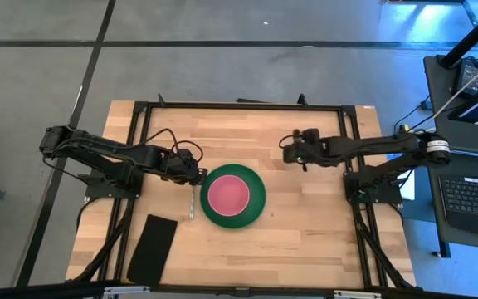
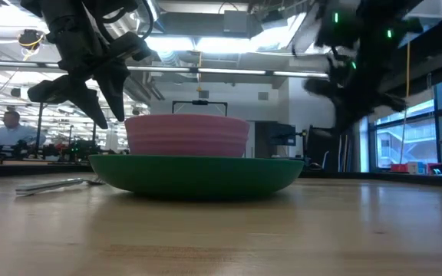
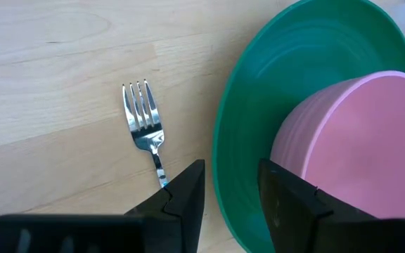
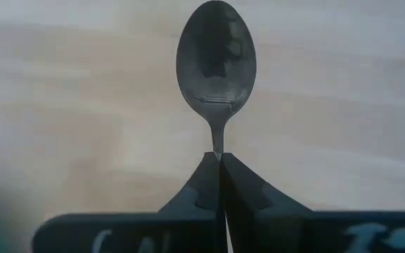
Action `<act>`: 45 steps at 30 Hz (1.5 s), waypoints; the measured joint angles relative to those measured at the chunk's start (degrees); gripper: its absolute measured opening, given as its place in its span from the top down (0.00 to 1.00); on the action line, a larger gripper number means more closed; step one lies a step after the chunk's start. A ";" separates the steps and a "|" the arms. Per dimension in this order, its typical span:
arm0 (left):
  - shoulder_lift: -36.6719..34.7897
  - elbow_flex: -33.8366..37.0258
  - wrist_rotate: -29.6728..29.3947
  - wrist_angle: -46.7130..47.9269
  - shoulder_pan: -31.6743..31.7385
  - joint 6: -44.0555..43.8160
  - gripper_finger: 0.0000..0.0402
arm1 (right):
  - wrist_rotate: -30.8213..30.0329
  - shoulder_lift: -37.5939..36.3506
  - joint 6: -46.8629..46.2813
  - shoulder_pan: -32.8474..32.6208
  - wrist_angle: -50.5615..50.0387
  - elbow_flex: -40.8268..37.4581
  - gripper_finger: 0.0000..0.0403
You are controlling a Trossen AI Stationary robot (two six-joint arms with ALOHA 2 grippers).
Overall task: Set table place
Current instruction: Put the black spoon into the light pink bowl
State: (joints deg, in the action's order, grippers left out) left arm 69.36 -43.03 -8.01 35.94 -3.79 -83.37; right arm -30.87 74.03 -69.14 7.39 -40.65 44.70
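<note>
The round green plate (image 1: pixel 256 208) lies flat on the table with the pink bowl (image 1: pixel 228 193) standing in it. The slim silver fork (image 3: pixel 143 121) lies flat on the wood just left of the plate (image 3: pixel 259 91), tines toward the far edge. My left gripper (image 3: pixel 230 184) hovers open above the fork's tines end, next to the plate's left rim, and touches nothing. My right gripper (image 4: pixel 220 163) is up in the air over the table's far right part (image 1: pixel 293 151), shut on the small dark spoon (image 4: pixel 216 63). My right gripper pinches the spoon's thin handle (image 4: pixel 217 145) between its two fingertips, just behind the spoon's bowl. The fingers lie along the handle, and the spoon's bowl sticks straight out beyond them. In the low view the gripper (image 2: pixel 344 84) is well above the table, so the spoon is lifted clear.
A black rectangular cloth (image 1: pixel 152 247) lies near the table's near left corner. Bare wood (image 1: pixel 314 224) spreads right of the plate and along the far edge. Black rails (image 1: pixel 239 106) frame the table. A person sits far off in the room behind (image 2: pixel 8 130).
</note>
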 joint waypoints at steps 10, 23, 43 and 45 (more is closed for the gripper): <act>0.00 0.00 -0.47 0.00 0.04 0.00 0.69 | 22.19 -0.56 17.57 -4.28 12.87 13.55 0.99; -3.08 -0.02 -3.86 -0.79 0.04 4.50 0.69 | 35.76 11.90 20.51 -9.09 7.78 31.94 0.99; -27.54 -0.24 -17.15 -0.84 3.45 20.08 0.69 | 46.01 36.11 19.95 -11.81 3.29 41.94 0.99; -27.46 -0.24 -17.14 -0.81 3.69 20.91 0.69 | 46.01 37.81 19.84 -11.73 3.16 42.63 0.99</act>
State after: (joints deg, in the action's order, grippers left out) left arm 41.91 -43.27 -25.15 35.14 -0.10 -62.46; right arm 15.14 111.84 -49.30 -4.34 -37.49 87.33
